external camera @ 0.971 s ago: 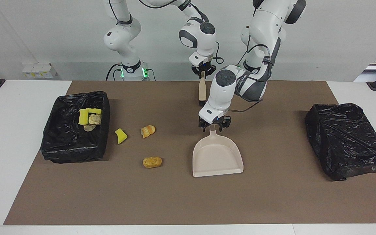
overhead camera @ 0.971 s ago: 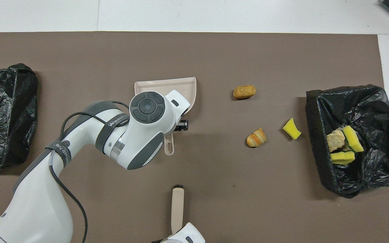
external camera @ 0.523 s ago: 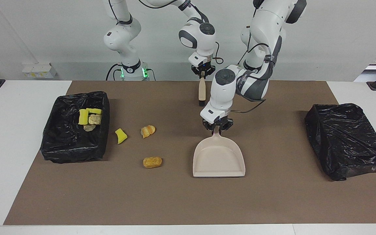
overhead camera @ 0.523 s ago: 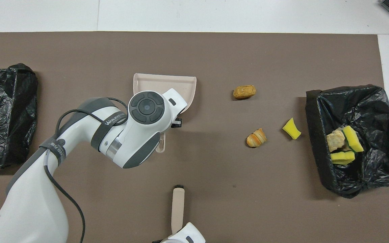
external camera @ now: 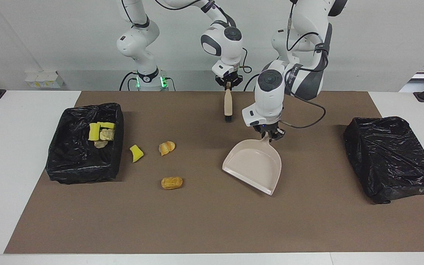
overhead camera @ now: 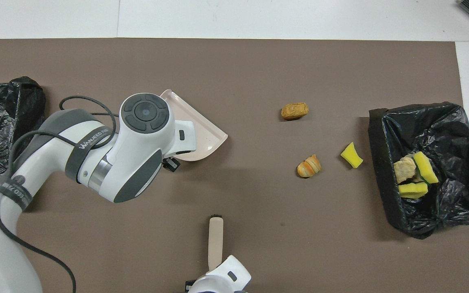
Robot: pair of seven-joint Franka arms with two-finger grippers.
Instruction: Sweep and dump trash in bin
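Three loose pieces of trash lie on the brown mat left of centre in the facing view: a yellow sponge wedge (external camera: 135,153), a golden-brown striped pastry piece (external camera: 166,147) just beside it toward the middle, and a golden-brown bun-like piece (external camera: 171,183) lower in the frame. More yellow sponge chunks and a pale pastry scrap (external camera: 101,133) sit inside the open black-bag-lined bin (external camera: 83,167) at the left of that frame, close to the wedge.

Right of centre, the beige plastic dustpan (external camera: 253,165) is lifted and tilted, its mouth turned toward the lower left of the frame. The left end effector (external camera: 269,136) is clamped on the dustpan's handle, though the fingertips themselves are hard to make out. In the overhead view the arm's wrist covers most of the pan.

At upper centre of the facing view the right end effector (external camera: 228,85) is closed on the handle of the beige brush with black bristles (external camera: 228,106), which is held roughly level, bristles pointing out over the mat.

A second black plastic bag bundle (external camera: 390,158) rests at the right of the frame, on the brown mat (external camera: 212,228) covering the white table (external camera: 9,154).
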